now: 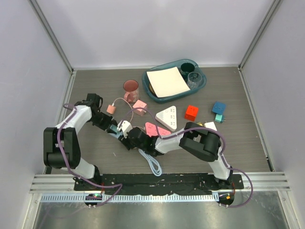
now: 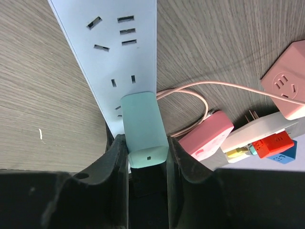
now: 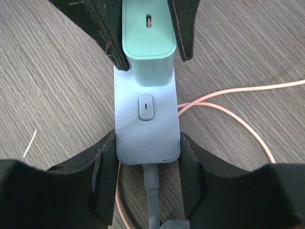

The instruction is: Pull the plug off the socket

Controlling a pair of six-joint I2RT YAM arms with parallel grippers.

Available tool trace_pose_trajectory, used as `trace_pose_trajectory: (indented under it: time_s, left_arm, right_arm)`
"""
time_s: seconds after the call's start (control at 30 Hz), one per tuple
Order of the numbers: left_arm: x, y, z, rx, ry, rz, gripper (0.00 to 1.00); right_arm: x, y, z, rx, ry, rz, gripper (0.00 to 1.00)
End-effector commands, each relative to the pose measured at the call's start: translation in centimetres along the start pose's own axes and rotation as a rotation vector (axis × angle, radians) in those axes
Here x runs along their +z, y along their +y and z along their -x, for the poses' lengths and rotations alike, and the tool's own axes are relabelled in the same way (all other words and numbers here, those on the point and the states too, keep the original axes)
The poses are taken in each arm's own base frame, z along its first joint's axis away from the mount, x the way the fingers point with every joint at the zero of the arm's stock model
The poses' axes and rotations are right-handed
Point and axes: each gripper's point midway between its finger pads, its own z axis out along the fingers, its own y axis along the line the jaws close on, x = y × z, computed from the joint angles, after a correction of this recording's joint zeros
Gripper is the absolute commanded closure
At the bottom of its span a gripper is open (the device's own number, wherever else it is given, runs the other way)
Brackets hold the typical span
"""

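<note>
Slippage looked the main risk — the left gripper [image 2: 145, 140] was clamped on the mint-green plug [image 2: 143, 119], seated in the pale-blue power strip [image 2: 138, 62], whose cord end the right gripper [image 3: 147, 138] pinched. A tilted pull could jam the plug — or drag the strip free.
</note>
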Motion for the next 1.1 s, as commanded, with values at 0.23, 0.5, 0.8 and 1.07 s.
trace_pose_trajectory:
  time_s: [0.23, 0.5, 0.8, 1.07]
  left_arm:
    - [-3.5, -3.6, -0.7, 0.104, 0.025, -0.116, 1.0]
    - [-3.2, -2.9, -0.8, 0.123, 0.033, -0.105, 1.0]
    - [-2.8, -2.5, 0.0, 0.172, -0.056, -0.09, 1.0]
    - [-1.4, -1.9, -0.9, 0.167, 0.016, -0.086, 1.0]
  right_arm:
    - [1.6, 1.6, -3.4, 0.058, 0.073, 0.042, 0.99]
    - [0.8, 1.3, -3.4, 0.081, 0.063, 0.03, 0.99]
    - [-0.7, 0.5, 0.1, 0.133, 0.024, -0.017, 0.99]
    - [-2.3, 1.0, 4.4, 0.13, -0.023, 0.024, 0.28]
